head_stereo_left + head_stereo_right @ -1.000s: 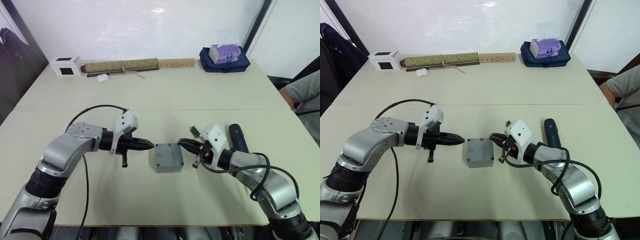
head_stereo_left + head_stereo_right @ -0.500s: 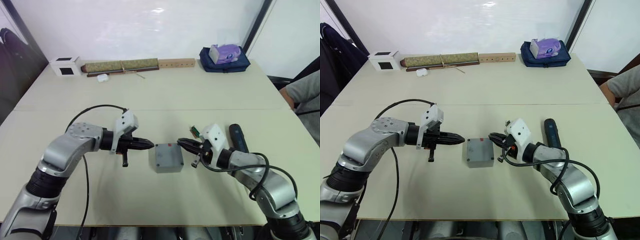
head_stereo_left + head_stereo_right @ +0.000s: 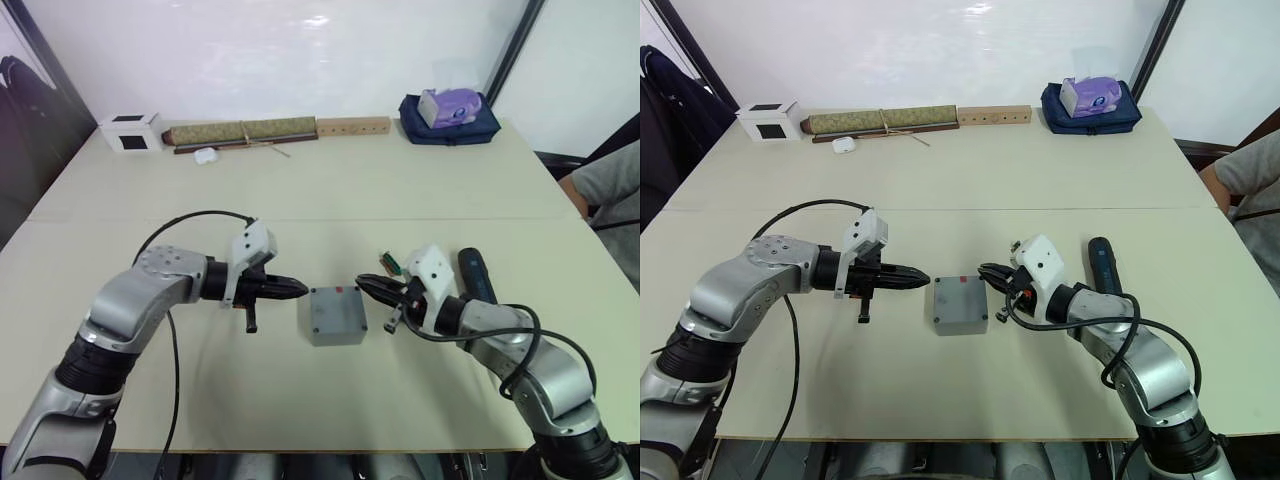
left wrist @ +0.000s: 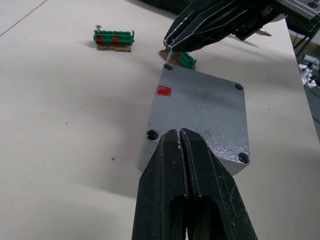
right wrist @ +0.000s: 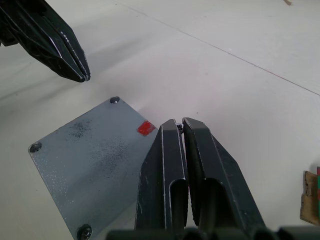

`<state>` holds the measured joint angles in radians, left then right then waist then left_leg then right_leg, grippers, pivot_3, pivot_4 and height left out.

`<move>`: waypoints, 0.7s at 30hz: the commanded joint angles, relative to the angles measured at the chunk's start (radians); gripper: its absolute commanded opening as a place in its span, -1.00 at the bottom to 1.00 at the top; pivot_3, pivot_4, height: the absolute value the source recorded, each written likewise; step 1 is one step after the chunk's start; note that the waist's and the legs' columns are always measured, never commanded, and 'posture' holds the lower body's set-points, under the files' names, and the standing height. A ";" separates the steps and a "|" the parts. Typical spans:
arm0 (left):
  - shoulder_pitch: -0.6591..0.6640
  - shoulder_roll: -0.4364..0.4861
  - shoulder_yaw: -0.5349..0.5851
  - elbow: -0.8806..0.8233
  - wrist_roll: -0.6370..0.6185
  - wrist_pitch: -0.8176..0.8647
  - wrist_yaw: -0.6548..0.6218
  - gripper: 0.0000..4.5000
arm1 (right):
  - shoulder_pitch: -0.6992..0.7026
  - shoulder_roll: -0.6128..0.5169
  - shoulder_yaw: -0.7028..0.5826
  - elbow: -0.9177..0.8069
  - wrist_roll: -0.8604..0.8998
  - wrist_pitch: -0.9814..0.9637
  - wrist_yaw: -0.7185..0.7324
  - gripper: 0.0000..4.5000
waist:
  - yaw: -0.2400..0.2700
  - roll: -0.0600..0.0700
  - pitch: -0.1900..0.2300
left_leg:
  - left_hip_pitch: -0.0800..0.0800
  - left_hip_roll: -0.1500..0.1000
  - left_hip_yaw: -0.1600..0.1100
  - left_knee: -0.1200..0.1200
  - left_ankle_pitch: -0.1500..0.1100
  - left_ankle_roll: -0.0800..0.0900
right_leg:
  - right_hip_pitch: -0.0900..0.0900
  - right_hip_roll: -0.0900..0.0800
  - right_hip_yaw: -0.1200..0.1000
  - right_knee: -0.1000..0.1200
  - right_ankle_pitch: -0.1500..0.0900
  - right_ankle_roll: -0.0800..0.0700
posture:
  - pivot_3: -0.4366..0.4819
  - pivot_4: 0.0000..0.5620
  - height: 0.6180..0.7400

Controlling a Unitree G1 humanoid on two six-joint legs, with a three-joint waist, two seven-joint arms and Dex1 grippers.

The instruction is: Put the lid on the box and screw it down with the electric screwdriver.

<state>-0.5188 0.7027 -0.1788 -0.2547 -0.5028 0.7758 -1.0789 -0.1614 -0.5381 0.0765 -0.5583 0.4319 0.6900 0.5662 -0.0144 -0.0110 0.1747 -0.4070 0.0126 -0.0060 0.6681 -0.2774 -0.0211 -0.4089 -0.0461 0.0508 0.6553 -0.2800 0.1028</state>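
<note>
Box (image 3: 337,314) with lid (image 4: 205,116) already on, sitting mid-table between two grippers. Left gripper (image 3: 301,291) closed and empty, tips just beside the box's left edge. Right gripper (image 3: 364,285) closed on a small screw, just off its right edge. Electric screwdriver (image 3: 476,276) lying beyond the right arm. Table (image 3: 330,180) otherwise beige.

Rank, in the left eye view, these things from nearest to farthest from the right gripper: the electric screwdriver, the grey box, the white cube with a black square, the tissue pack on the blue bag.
From the right gripper:
1. Grey box, just beside the fingertips, toward the robot's left.
2. Electric screwdriver, on the table on the robot's right.
3. Tissue pack, far edge, right side.
4. White cube, far edge, left corner.
</note>
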 commanded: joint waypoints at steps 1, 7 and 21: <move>-0.017 -0.003 0.009 -0.017 -0.002 -0.012 0.003 -1.00 | 0.000 -0.001 0.004 -0.012 -0.007 -0.020 0.006 -0.96 | 0.000 0.000 0.000 | 0.000 0.000 0.000 0.000 0.000 0.000 | 0.000 0.000 0.000 0.000 0.000 0.000 | -0.05 -0.47 1.00; -0.017 -0.004 0.008 -0.016 0.000 -0.013 0.005 -1.00 | 0.014 0.001 0.020 0.007 -0.027 -0.030 0.014 -0.96 | 0.000 0.000 0.000 | 0.000 0.000 0.000 0.000 0.000 0.000 | 0.000 0.000 0.000 0.000 0.000 0.000 | -0.05 -0.47 1.00; -0.025 -0.010 0.006 -0.009 0.003 -0.018 0.005 -1.00 | 0.011 -0.005 0.028 0.025 -0.057 -0.050 0.022 -0.06 | 0.000 0.000 0.000 | 0.000 0.000 0.000 0.000 0.000 0.000 | 0.000 0.000 0.000 0.000 0.000 0.000 | -0.05 -0.47 1.00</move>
<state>-0.5241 0.6953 -0.1803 -0.2543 -0.4988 0.7753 -1.0713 -0.1450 -0.5385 0.1113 -0.5221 0.3759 0.6601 0.5846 -0.0145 -0.0110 0.1747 -0.4070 0.0125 -0.0060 0.6681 -0.2774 -0.0211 -0.4089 -0.0461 0.0508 0.6553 -0.2800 0.1028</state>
